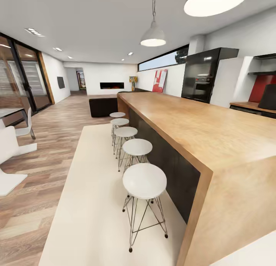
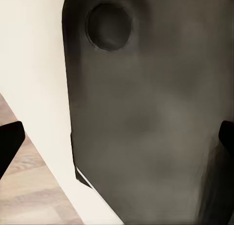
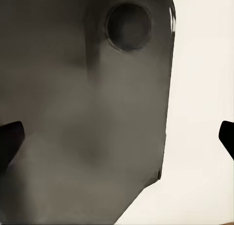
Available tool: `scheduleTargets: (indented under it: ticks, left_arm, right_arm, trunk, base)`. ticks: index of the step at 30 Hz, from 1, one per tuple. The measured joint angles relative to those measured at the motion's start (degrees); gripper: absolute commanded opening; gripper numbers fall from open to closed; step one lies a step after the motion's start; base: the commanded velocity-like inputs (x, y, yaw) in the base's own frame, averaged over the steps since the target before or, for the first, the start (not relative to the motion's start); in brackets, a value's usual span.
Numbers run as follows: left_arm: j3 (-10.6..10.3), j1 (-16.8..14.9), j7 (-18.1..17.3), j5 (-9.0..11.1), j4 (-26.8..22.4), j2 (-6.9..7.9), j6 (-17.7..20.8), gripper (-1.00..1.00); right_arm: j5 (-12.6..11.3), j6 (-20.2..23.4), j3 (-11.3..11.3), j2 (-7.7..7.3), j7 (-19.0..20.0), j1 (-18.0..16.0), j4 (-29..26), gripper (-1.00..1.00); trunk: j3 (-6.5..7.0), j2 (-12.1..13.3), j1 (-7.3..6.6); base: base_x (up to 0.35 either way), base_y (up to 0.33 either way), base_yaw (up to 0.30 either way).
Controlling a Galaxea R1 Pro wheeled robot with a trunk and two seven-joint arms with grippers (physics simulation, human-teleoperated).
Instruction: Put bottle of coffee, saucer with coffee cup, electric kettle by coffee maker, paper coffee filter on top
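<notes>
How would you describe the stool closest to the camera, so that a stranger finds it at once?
Find the long wooden counter running away through the room. Five white round stools stand in a row along its dark side, on the pale rug. The nearest stool looks largest, and its thin wire legs are fully visible.

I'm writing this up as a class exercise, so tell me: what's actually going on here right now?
Nothing is being handled. The head view looks along a long wooden breakfast bar with a row of round white stools on a cream rug; a black wall oven stands beyond. Both wrist views face a dark grey part of the robot's own body, with the left gripper and right gripper open and empty. The robot seems to be in transit.
</notes>
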Motion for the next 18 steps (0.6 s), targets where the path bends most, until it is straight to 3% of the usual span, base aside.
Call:
scheduleTargets:
  ticks: [7,14,18]
  left_arm:
    - [0.06,-0.01,0.08,0.10,-0.31,-0.11,-0.52,1.00]
    - [0.27,-0.01,0.08,0.38,-0.41,-0.42,-1.41,1.00]
    - [0.29,-0.01,0.08,0.40,-0.43,-0.36,-1.42,1.00]
  right_arm:
    - [0.09,-0.32,0.07,1.78,-0.09,-0.26,-1.53,1.00]
    - [-0.13,-0.61,-0.16,2.15,-0.13,-0.25,-2.08,1.00]
    - [-0.15,-1.02,-0.22,2.19,0.11,-0.25,-2.12,1.00]
  trunk:
    - [0.02,0.01,0.01]
    - [0.02,0.01,0.01]
    - [0.02,0.01,0.01]
  base:
    - [0.000,0.000,0.000]
    - [0.000,0.000,-0.012]
    - [0.000,0.000,-0.188]
